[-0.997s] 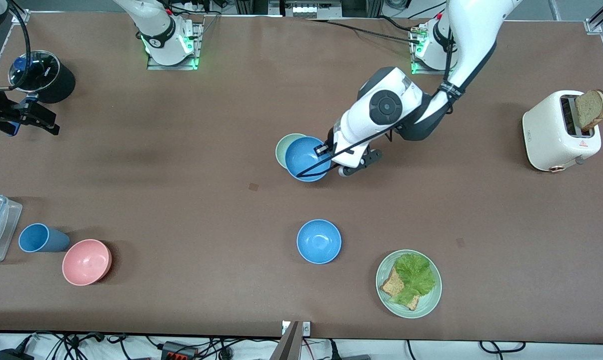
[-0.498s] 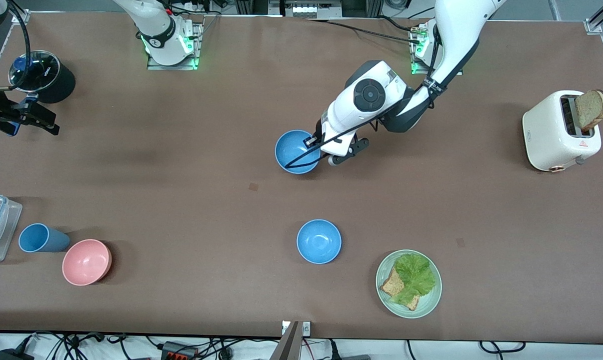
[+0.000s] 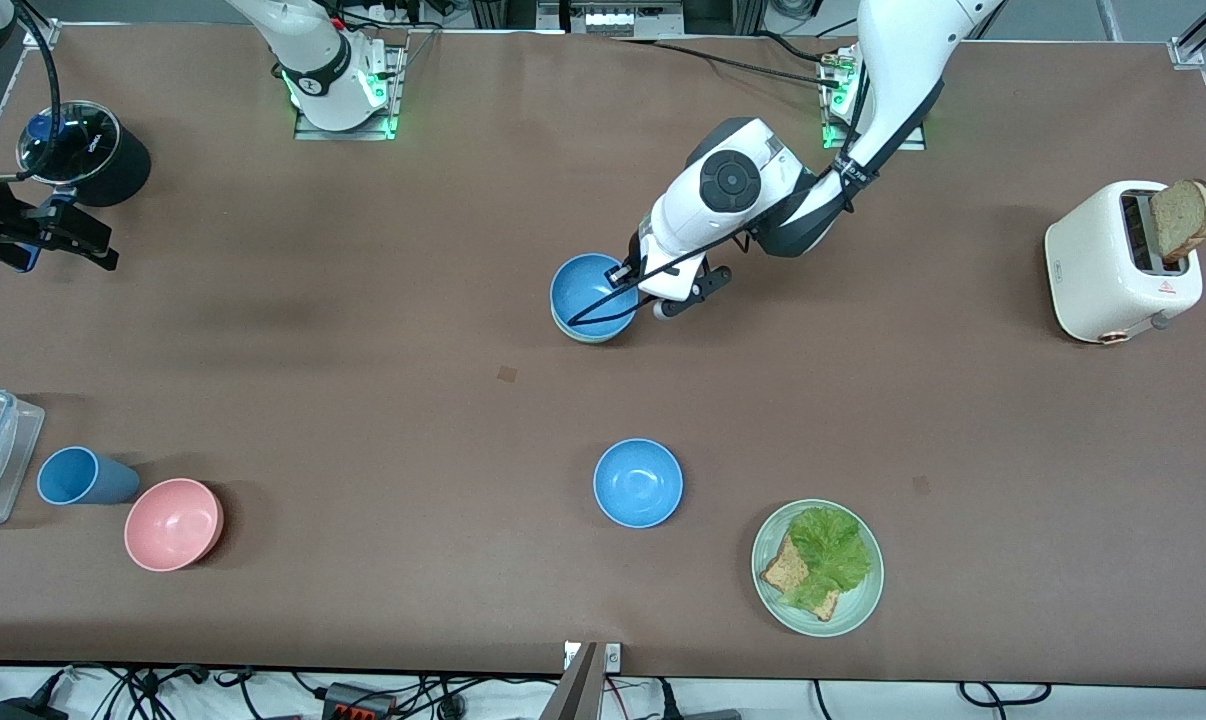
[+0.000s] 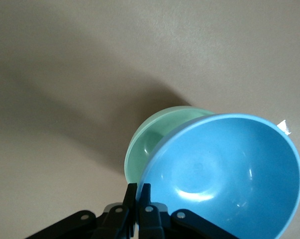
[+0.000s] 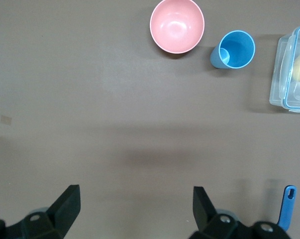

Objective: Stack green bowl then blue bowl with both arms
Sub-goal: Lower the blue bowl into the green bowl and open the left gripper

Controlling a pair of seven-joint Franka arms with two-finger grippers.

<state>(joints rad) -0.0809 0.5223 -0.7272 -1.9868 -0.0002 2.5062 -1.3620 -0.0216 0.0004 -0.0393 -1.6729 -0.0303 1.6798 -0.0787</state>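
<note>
your left tool (image 4: 138,209) is clenched on the rim of the small round sky-blue bowl (image 3: 588,293), which hangs just above the pale mint-green bowl (image 4: 152,144) at mid-bench, toward the arms' bases. a second plain blue bowl (image 3: 638,482) stands well apart, nearer the front camera. your right tool (image 5: 135,209) waits released above bare bench, a pink bowl (image 5: 177,25) and blue cup (image 5: 234,50) in its view.
</note>
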